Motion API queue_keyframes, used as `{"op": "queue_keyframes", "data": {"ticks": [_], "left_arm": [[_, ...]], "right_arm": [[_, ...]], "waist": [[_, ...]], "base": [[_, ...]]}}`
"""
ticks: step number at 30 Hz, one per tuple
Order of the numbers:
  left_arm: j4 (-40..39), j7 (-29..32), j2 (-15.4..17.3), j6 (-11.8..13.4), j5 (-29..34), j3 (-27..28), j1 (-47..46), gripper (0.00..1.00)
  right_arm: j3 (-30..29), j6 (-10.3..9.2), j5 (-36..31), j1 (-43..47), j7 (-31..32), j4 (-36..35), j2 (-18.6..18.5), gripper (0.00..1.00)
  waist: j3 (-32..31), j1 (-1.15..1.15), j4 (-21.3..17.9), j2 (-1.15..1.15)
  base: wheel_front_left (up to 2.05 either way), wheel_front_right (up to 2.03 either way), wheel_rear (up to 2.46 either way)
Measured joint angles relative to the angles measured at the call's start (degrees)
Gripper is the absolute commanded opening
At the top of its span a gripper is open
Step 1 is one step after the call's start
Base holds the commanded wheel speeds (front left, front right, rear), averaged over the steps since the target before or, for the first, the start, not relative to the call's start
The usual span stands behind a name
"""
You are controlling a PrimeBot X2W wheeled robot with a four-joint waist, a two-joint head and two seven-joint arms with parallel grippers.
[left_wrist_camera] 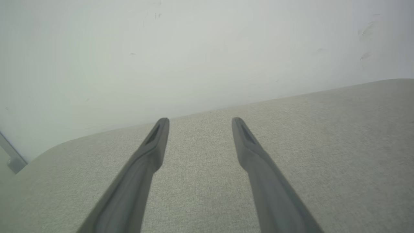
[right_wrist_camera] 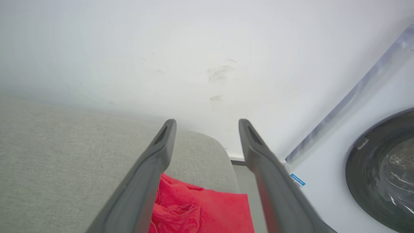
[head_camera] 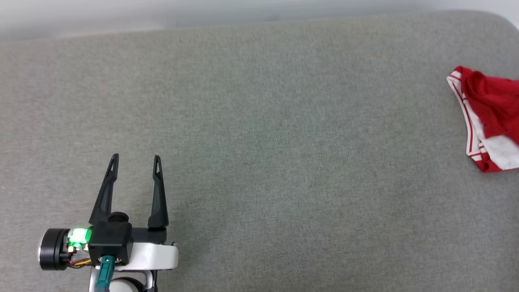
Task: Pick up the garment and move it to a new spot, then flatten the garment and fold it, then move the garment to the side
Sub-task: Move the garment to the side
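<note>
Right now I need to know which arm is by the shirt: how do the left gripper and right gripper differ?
The left gripper frames bare grey surface between its fingers; the right gripper frames the red garment. In the head view the left gripper sits far across the grey surface from the garment; the right gripper is out of view. Both are open, holding nothing.

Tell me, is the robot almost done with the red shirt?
Looks far from finished. Done: nothing yet; the garment lies bundled at the right edge of the grey surface. In hand: nothing; the left end effector and right end effector are open, empty. Left: to move, flatten and fold the garment, then move it to the side.
</note>
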Motion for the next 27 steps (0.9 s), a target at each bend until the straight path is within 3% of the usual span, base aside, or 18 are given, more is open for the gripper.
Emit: {"op": "queue_keyframes", "data": {"ticks": [7, 15, 20, 27], "left_arm": [[1.4, 0.0, -1.0, -0.2, -0.4, 0.2, 2.6, 1.00], [3.3, 0.0, -1.2, -1.3, -1.0, 1.5, 5.2, 1.00], [4.4, 0.0, -1.7, -1.7, -1.0, 2.0, 6.0, 1.00], [5.8, 0.0, -2.4, -2.6, -0.9, 2.3, 6.9, 1.00]], "right_arm": [[-3.5, 0.00, -3.9, 7.4, -6.3, -11.6, 7.2, 1.00], [-5.6, 0.00, -8.2, 18.4, -8.5, -22.4, 17.5, 1.00], [-4.5, 0.00, -10.0, 25.0, -8.8, -25.3, 22.8, 1.00], [-3.3, 0.00, -10.3, 32.0, -8.9, -24.1, 28.3, 1.00]], "waist": [[-5.2, 0.00, 1.7, 0.00], [-10.2, -0.01, 3.9, 0.00], [-11.9, -0.01, 5.3, 0.00], [-13.8, -0.01, 6.4, 0.00]], "base": [[0.00, 0.00, 0.00], [0.00, 0.00, 0.00], [0.00, 0.00, 0.00], [0.00, 0.00, 0.00]]}}
